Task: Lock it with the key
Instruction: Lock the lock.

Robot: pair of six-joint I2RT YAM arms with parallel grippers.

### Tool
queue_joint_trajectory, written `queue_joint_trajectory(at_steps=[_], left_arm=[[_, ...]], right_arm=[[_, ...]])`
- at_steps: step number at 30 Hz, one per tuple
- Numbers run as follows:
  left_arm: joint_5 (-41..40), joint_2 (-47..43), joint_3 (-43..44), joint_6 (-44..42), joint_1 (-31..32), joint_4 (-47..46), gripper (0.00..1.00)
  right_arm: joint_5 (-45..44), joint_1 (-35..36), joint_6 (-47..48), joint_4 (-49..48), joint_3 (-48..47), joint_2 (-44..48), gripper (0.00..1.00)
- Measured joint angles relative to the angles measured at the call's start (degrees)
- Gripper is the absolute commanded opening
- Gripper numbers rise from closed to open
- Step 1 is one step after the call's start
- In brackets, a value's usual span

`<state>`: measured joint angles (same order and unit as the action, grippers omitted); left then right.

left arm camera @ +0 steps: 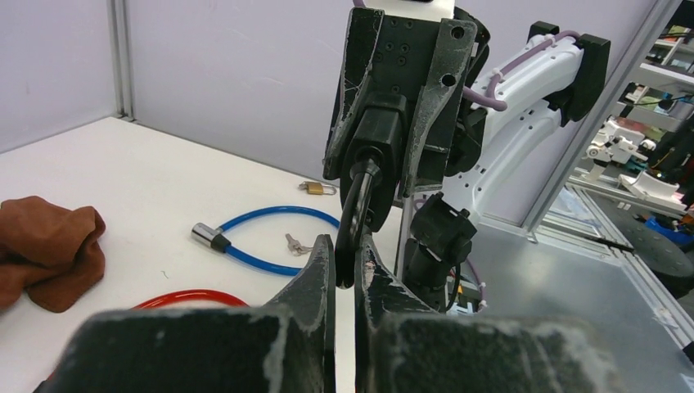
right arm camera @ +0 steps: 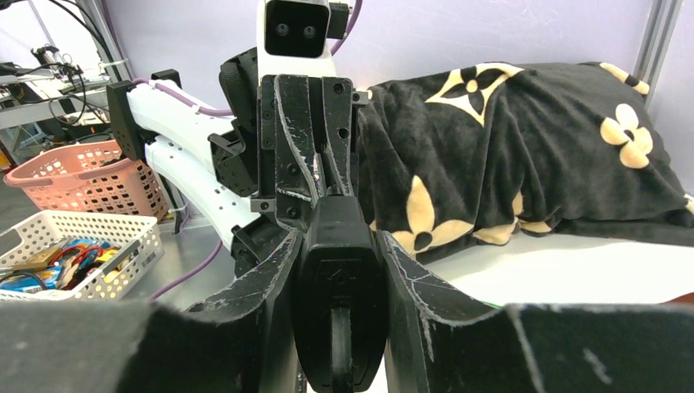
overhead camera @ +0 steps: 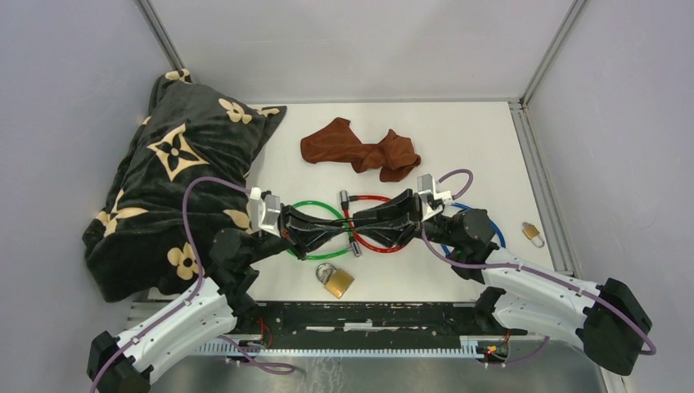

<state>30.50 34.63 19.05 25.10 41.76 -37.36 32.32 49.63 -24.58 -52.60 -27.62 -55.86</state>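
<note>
Just behind the brass padlock, above the table, the two hands are brought tip to tip. A black lock body is clamped between the fingers of the right hand, which are parted only as far as the body is wide. The left hand is pressed together on a thin dark piece that curves out of the face of the lock body. This piece is judged to be the key, though its shape cannot be made out for certain.

The task is judged to be near its middle. The lock has been lifted and steadied, and the key appears to be seated and gripped. The turn of the key and its withdrawal are taken to be left. Whether any turn has been made cannot be told.

A red cable and a green cable are seen behind the padlock, under the hands. Whether the lock body belongs to either of them is hidden.
</note>
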Motion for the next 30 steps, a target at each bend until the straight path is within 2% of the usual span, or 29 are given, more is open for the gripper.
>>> queue_joint_trajectory(at_steps=[7, 14, 24, 30], left_arm=[[0.11, 0.52, 1.49, -0.87, 0.00, 1.09, 0.02], [-0.22, 2.62, 4.46, -1.18, -0.46, 4.07, 0.02], [2.82, 3.30, 10.58, -7.26, -1.33, 9.27, 0.02], [3.06, 3.91, 13.29, -11.56, -2.14, 16.48, 0.02]], right_arm=[[0.00, 0.00, 1.38, -0.76, -0.35, -0.63, 0.00], [-1.05, -0.33, 2.78, -6.19, -0.57, -4.52, 0.00], [0.66, -0.85, 2.97, -14.53, -3.23, -9.25, 0.00], [2.84, -2.16, 2.95, -17.70, -3.32, -13.33, 0.00]])
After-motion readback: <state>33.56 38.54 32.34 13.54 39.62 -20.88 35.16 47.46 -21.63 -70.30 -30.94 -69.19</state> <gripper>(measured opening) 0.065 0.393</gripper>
